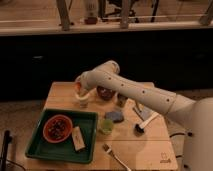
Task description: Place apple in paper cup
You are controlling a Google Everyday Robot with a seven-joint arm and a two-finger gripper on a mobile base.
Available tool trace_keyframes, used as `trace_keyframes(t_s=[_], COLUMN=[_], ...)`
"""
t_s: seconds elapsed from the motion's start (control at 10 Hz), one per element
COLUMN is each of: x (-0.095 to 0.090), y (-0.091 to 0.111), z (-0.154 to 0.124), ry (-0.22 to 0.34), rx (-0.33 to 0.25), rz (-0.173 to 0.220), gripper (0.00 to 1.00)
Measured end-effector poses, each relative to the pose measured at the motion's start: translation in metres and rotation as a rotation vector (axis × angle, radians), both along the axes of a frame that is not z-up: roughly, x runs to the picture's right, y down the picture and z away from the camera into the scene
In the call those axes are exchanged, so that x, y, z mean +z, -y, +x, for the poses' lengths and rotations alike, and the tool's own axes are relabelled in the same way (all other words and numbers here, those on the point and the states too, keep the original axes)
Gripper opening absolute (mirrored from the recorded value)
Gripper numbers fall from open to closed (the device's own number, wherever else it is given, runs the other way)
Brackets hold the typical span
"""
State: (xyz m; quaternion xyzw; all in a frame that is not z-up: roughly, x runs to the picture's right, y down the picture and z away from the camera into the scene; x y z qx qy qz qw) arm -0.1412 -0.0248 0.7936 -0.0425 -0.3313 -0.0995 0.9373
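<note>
My gripper (80,90) is at the back left of the wooden table, at the end of the white arm that reaches in from the right. It is shut on the apple (77,86), a small orange-yellow ball that is partly hidden by the gripper. The apple hangs just above and slightly left of the paper cup (83,103), a short whitish cup standing on the table under the gripper.
A dark red bowl (105,93) and a small dark grey cup (121,100) stand behind the arm. A translucent green cup (106,126) and a blue-grey lump (115,116) are mid-table. A green tray (35,142) at front left holds a red bowl (57,127). A fork (115,155) lies at the front centre and a brush (145,122) at the right.
</note>
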Motion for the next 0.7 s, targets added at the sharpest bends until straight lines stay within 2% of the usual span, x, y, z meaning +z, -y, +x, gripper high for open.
trace_keyframes(t_s=[0.1, 0.7], x=[0.0041, 0.0120], y=[0.0020, 0.0096], z=[0.0016, -0.0029], ry=[-0.011, -0.020], rx=[0.001, -0.022], rz=[-0.003, -0.014], gripper=[0.08, 0.66])
